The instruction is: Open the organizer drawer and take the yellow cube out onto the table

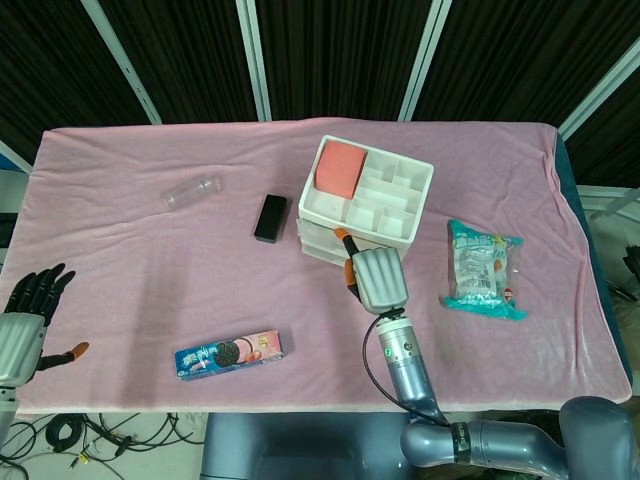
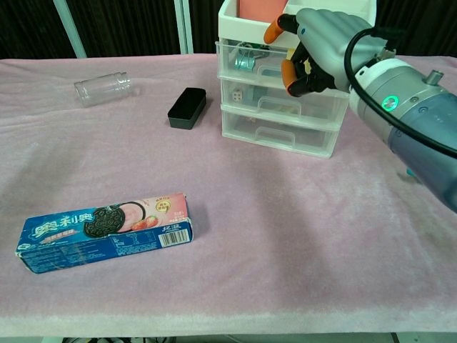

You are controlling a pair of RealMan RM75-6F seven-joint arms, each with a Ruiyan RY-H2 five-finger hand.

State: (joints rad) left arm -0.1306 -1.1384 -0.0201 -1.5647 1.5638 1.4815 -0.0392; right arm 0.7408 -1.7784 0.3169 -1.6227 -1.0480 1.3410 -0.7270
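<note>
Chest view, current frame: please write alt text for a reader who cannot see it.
The robot's right hand reaches the front of a clear three-drawer organizer at its top drawer, all drawers looking closed. On the pink tablecloth to its left lie a black box and a clear jar on its side, with a blue cookie package nearer the camera.
</note>
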